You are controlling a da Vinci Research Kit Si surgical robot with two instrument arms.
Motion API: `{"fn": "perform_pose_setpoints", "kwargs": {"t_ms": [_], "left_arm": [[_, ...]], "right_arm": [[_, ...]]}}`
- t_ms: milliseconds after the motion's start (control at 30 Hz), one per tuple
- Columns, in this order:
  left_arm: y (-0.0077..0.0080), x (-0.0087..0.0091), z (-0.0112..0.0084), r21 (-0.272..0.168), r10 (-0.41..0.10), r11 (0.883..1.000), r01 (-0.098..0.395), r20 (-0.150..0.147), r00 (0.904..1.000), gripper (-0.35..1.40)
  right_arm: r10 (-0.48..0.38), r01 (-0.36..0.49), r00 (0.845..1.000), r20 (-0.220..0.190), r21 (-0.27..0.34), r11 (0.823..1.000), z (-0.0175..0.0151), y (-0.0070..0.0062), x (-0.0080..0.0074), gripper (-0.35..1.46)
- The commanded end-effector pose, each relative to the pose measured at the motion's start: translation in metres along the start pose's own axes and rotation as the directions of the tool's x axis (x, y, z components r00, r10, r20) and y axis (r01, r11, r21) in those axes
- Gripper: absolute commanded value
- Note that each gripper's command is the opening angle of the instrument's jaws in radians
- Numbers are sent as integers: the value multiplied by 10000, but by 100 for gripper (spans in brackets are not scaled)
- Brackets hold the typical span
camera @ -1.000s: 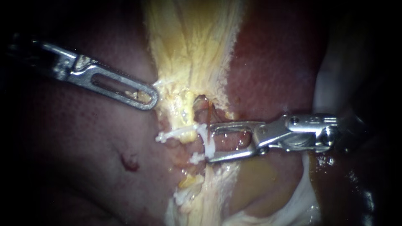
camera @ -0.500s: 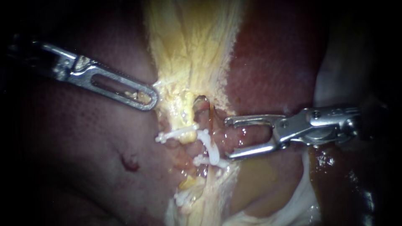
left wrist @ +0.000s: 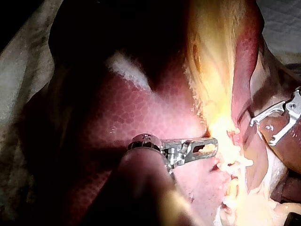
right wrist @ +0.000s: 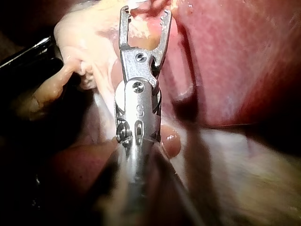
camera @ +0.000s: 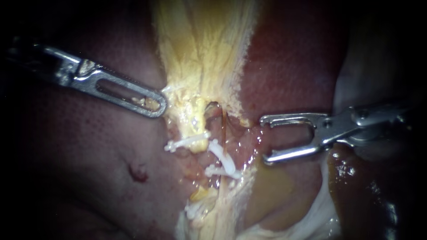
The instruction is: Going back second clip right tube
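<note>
Left instrument: It came in from the left edge. Its jaws lay together, pinching the rim of the yellow tissue.
Liver: Wide, bare and red under the left instrument, with lots of free room there.
Yellow tissue: A tall strip down the middle, with ragged white edges on both sides.
Left clip: White, lying across the foot of the yellow strip.
Right tube: Thin and reddish, running down from a small hole.
Second clip: White and slanted, sitting on the right tube. Another white clip touched its lower end.
Open room: A strip of wet red tissue lay between the second clip and the right jaws.
Right instrument: It came in from the right edge. Its jaws stood wide apart and held nothing, their tips near the clip but not touching it.
</note>
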Motion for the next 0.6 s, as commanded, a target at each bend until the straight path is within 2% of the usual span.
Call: {"fn": "perform_pose_setpoints", "kwargs": {"t_ms": [33, 233, 433, 600], "left_arm": [[0, 0, 0, -2, -2, 10000, 2, 0, 10000, -35], [0, 2, 8, -1, 11, 10000, -11, -10, 10000, -35], [3, 7, 33, 83, 67, 9999, -66, -120, 9999, -35], [10, 4, 58, 124, 93, 9999, -91, -181, 9998, -35]], "right_arm": [[-28, 28, 10000, 1, -2, 10000, -2, 0, 1, 50], [-175, 176, 9998, 0, -16, 9998, -6, -2, 5, 50], [-231, 231, 9997, 2, -21, 9997, -8, -3, 5, 50], [-229, 230, 9997, 3, -25, 9997, -8, -4, 5, 50]]}}
